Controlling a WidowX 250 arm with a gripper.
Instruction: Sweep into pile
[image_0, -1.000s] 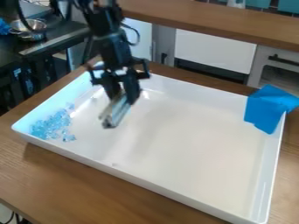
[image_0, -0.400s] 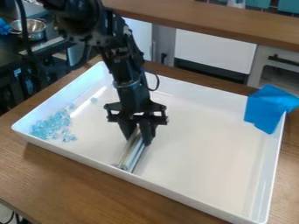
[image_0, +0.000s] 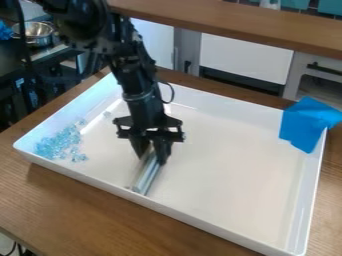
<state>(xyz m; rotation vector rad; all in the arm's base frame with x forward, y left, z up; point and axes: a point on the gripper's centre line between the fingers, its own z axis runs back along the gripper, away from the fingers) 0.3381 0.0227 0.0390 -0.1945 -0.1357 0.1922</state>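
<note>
Camera view: note gripper (image_0: 153, 154) clamped tight on pale bar (image_0: 145, 179), near edge of white tray (image_0: 200, 220) just by its low end, bluish bits (image_0: 59, 145) mostly at left corner. Best to press bar's long side lightly to tray floor and sweep slowly leftward, easing off before the wall. Probably needs separate pass for stray bit (image_0: 107, 114) toward far-left corner.

Open tray floor (image_0: 230, 160) between claw (image_0: 152, 152) and blue cloth (image_0: 304, 124).

Pieces (image_0: 61, 144) in tray (image_0: 220, 150), left — cloth (image_0: 304, 125) right
</note>
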